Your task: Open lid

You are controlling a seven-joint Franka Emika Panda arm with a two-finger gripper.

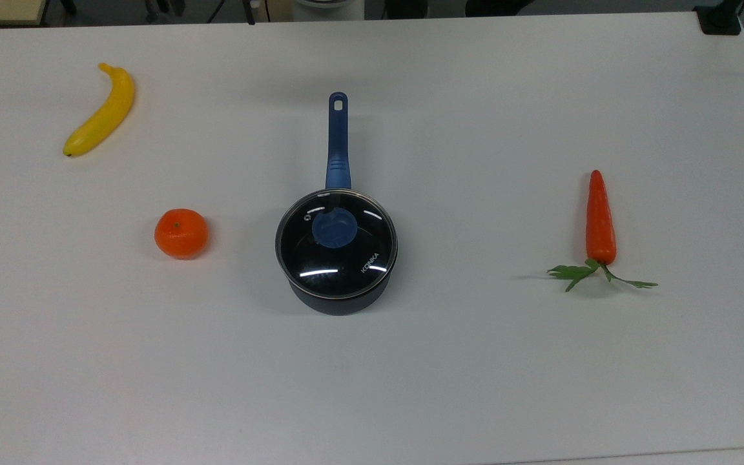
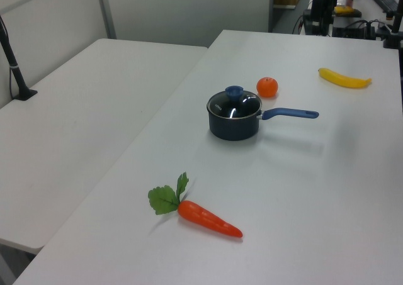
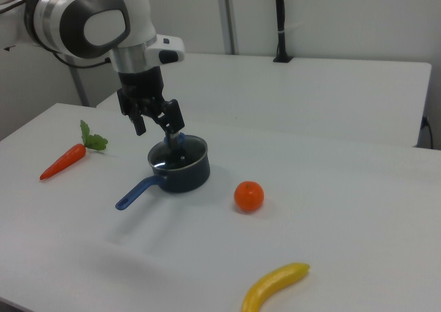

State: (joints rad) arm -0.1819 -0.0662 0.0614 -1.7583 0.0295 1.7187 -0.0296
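Lid (image 1: 336,244) seated on saucepan (image 3: 180,169) mid-desk, knob (image 1: 335,227) well below fingers (image 3: 157,126) and off to the side. Fingers spread wide, pinching nothing. Looks like approach step. Next probably: move across over pan, drop down, straddle knob, squeeze, lift without dragging pan.

Saucepan (image 3: 180,167), lid (image 3: 180,153) on; gripper (image 3: 158,125) off to the side, fingers apart. Carrot (image 3: 65,158) at the right view's left; orange (image 3: 249,195), banana (image 3: 275,286) nearer.
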